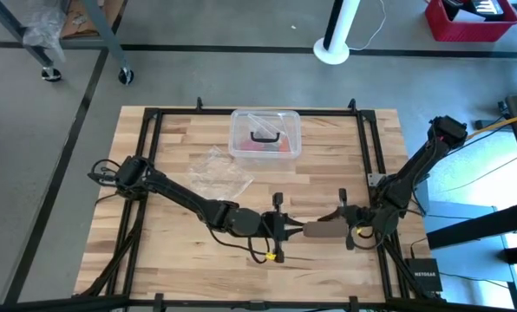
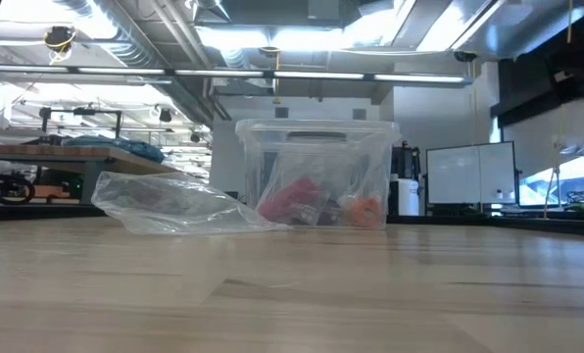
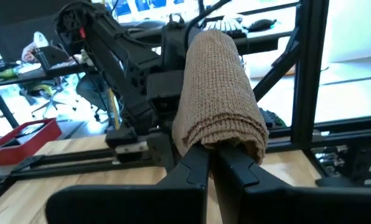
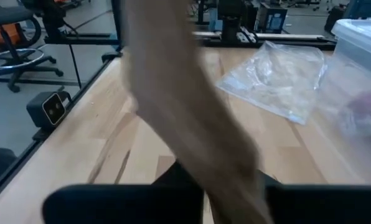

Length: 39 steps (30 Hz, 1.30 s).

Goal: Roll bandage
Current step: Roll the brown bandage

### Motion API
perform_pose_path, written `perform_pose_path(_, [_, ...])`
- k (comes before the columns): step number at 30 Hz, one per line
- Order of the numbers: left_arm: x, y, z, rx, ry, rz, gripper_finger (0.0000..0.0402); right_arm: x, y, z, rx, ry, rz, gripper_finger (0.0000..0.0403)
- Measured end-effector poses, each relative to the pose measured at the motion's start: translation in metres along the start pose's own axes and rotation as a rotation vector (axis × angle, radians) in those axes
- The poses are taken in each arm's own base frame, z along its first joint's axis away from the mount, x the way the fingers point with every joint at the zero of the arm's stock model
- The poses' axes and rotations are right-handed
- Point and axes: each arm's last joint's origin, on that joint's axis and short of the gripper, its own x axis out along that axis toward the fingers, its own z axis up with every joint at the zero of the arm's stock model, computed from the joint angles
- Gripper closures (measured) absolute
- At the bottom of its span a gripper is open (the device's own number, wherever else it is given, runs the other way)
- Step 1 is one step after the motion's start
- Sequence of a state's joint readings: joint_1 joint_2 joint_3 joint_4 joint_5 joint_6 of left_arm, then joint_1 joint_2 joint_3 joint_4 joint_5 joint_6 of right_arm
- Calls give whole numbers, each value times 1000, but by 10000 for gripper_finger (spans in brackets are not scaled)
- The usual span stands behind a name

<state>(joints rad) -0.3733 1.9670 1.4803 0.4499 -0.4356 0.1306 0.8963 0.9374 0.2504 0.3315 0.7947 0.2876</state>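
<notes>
Bandage rolled, pinched by left arm's closed fingers above wooden table.

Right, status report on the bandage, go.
Left gripper shut on bandage, right gripper shut beside it. Nothing in the way.

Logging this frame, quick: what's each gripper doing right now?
Left gripper: shut on one end of the bandage.
Right gripper: shut beside the bandage.
</notes>
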Motion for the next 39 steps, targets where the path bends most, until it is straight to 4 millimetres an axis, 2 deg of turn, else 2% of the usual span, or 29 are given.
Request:
perform_pose_path(6, [-2, -4, 0, 39, 7, -11, 400, 2, 2, -3, -10, 19, 30, 398])
perform_pose_path(10, [-2, -5, -4, 69, 41, -3, 400, 1, 4, -9, 101, 105, 116, 393])
perform_pose_path(13, [-3, -6, -7, 103, 78, 10, 400, 0, 0, -19, 161, 196, 78, 353])
perform_pose_path(17, [-4, -6, -11, 123, 129, 4, 400, -4, -5, -27, 172, 301, 68, 274])
perform_pose_path(21, [-8, -6, -8, 130, 146, -3, 400, -9, -7, -25, 184, 358, 162, 209])
perform_pose_path(24, [-9, -7, -7, 128, 141, -4, 400, -14, -9, -19, 211, 325, 189, 181])
perform_pose_path(32, [-7, -4, -7, 101, 145, 5, 400, -29, -21, 4, 238, 150, 213, 169])
perform_pose_path(39, [-7, -2, -8, 97, 146, 9, 400, -29, -20, 9, 216, 97, 212, 169])
